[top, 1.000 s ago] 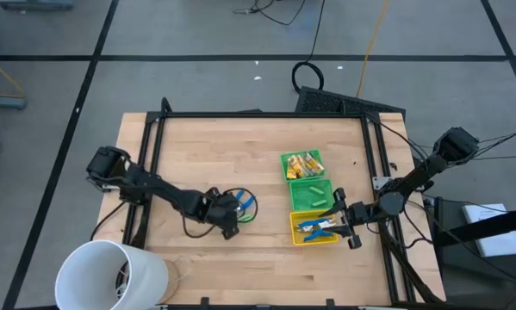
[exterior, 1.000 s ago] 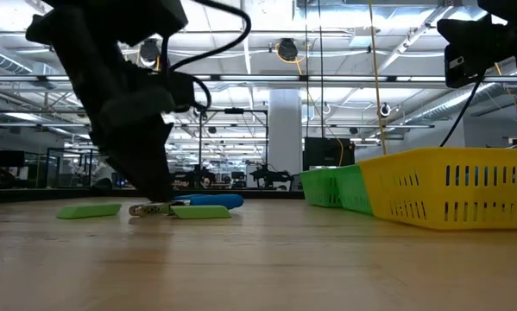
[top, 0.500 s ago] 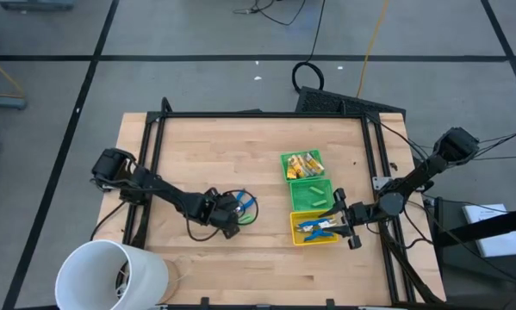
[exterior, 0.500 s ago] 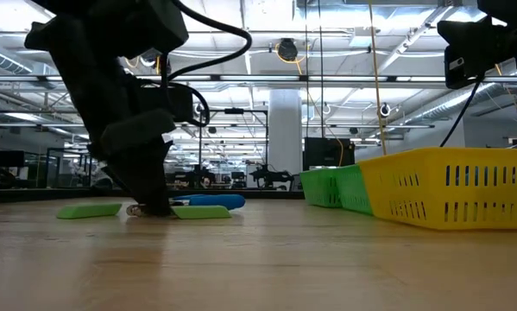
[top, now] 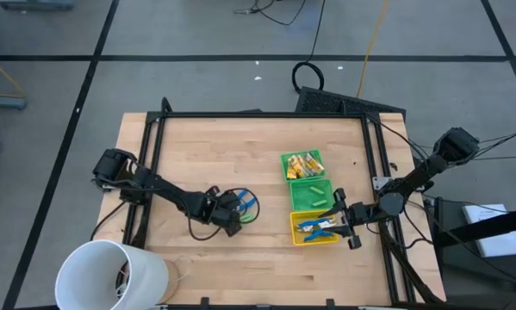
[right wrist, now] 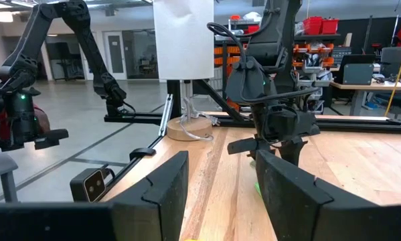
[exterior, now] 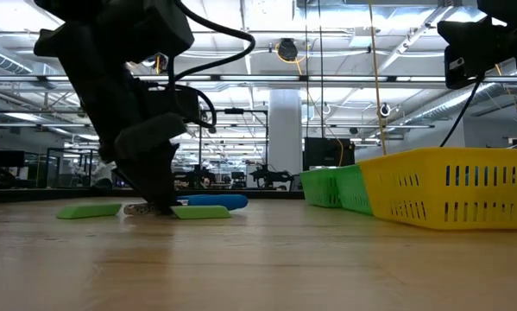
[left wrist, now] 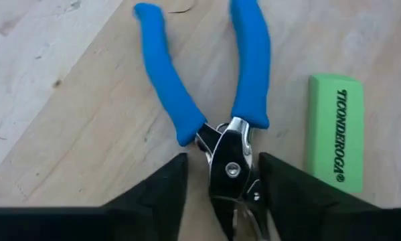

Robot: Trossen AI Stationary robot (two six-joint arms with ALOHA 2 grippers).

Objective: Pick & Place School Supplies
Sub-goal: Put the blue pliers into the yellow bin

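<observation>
A blue-handled plier-like tool (left wrist: 207, 87) lies flat on the wooden table, its metal head (left wrist: 230, 167) toward my left gripper (left wrist: 223, 194). That gripper points steeply down with one finger on each side of the head, close to it, its tips at the table (exterior: 159, 206). A bright-green eraser (left wrist: 335, 134) lies just beside the tool, and another green piece (exterior: 90, 210) lies nearby. My right gripper (top: 333, 215) hovers open over the bins at the table's right, with nothing between its fingers (right wrist: 167, 194). My left gripper comes at the tool's metal head (left wrist: 220, 150) from above, slanting, with a finger (left wrist: 161, 194) on each side, across the tool. A thin strip of table shows beside one finger. I cannot tell whether the other finger touches the head.
Three small bins stand in a row at the right: a green one (top: 301, 164) with yellow-tan items, a green one (top: 312, 195) with green pieces, and a yellow one (top: 314, 229) with blue tools. A large white cup (top: 111, 275) stands at the near left corner.
My left gripper has sunk toward the table over the blue-handled tool and tipped a little steeper, then held there. The tool and the green pieces lie where they were.
</observation>
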